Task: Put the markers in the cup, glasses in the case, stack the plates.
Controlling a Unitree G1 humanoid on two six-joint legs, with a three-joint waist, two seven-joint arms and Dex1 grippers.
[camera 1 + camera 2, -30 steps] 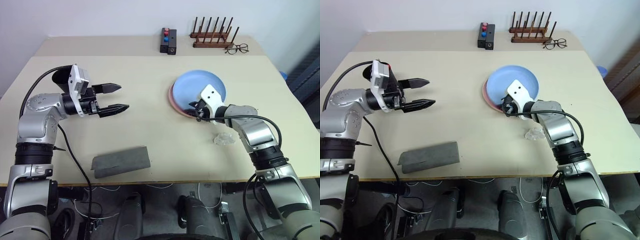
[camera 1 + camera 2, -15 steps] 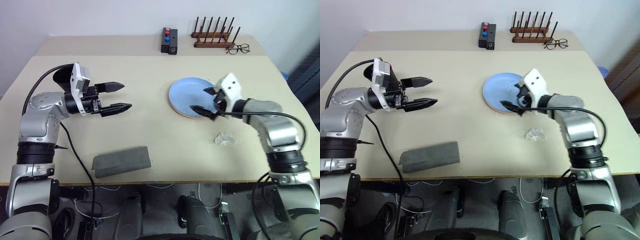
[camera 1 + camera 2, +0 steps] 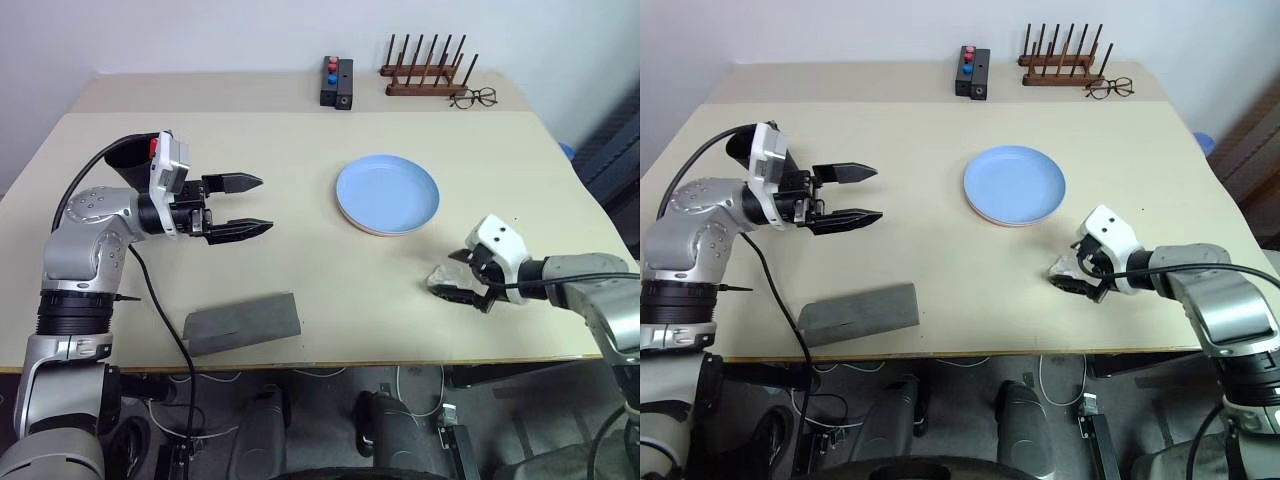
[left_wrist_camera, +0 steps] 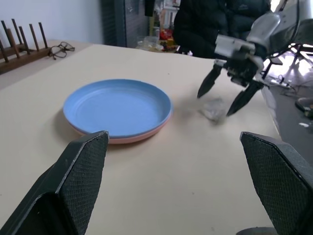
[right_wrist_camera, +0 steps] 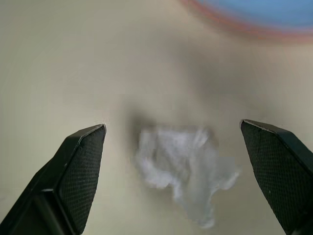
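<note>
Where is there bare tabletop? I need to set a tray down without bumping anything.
Widest bare patch: between the left gripper and the blue plate, running forward to the grey case. Another lies between the plate and the black box. Crowded: around the crumpled clear wrapper under the right gripper.

We note both arms are built of silver-grey metallic segments with rounded housings, joined by black ribbed collars. Each wrist carries a white block-shaped camera housing; the one on the left arm has a small red thing behind it. A black cable loops from the left wrist back along the arm and hangs down past the forearm (a similar black cable runs along the right forearm). The left gripper point(image 3: 240, 205) and right gripper point(image 3: 1083, 275) have tapered black fingers; their inner pads point(image 4: 76, 186) show a fine cross-hatched texture.
</note>
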